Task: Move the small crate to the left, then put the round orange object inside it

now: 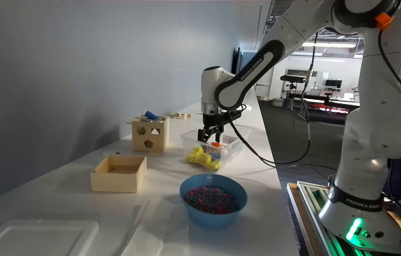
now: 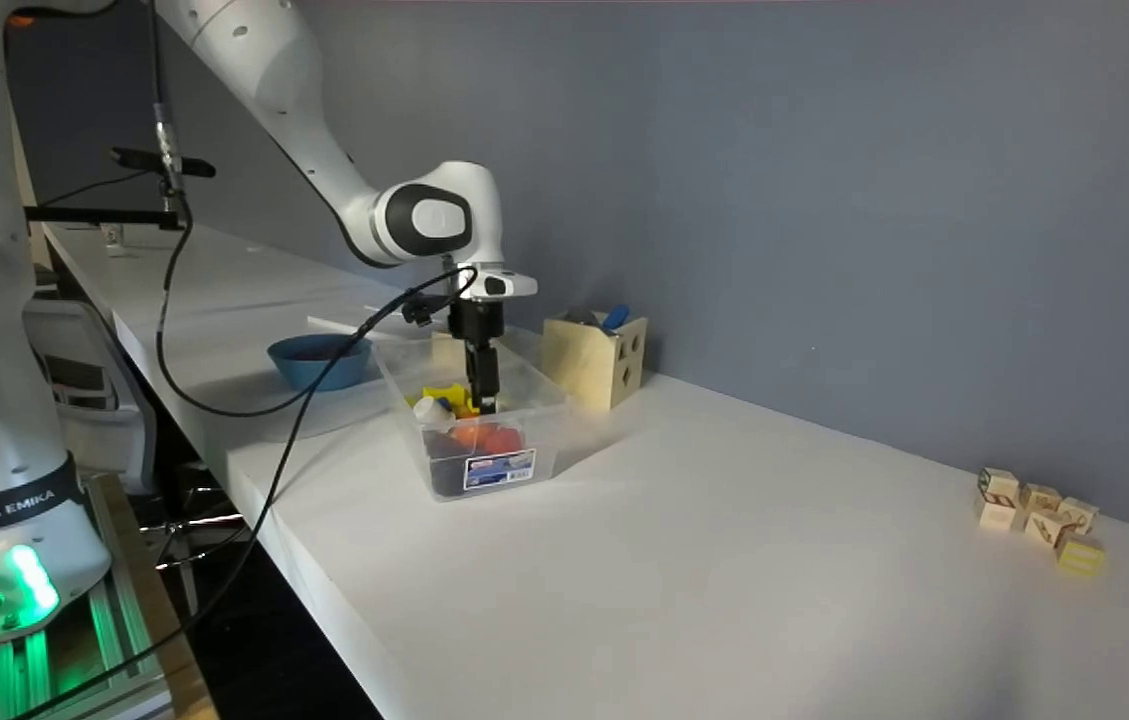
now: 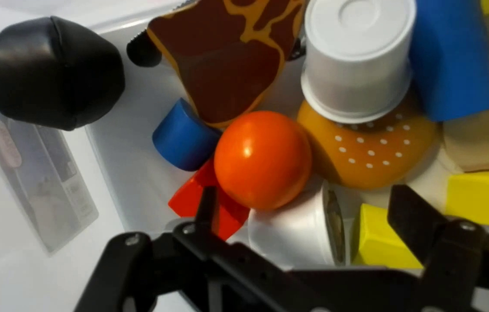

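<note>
The small crate (image 1: 115,182), pale wood and open-topped, stands on the white table in an exterior view, with no contents visible. The round orange object (image 3: 263,160) is a glossy ball in a clear plastic bin (image 2: 539,455) among other toys. It rests against a red block, a white cup and a bun-like toy. My gripper (image 3: 304,197) is open with nothing held. Its fingers point down over the bin in both exterior views (image 1: 210,138) (image 2: 486,402). In the wrist view the ball lies beyond the fingertips, nearer the left finger, not between them.
A blue bowl (image 1: 211,217) with reddish contents stands near the table edge. A wooden cube with holes (image 1: 159,144) stands by the wall. A white lid (image 1: 40,240) lies in front of the crate. Yellow blocks (image 3: 385,242) and a black ball (image 3: 53,73) share the bin.
</note>
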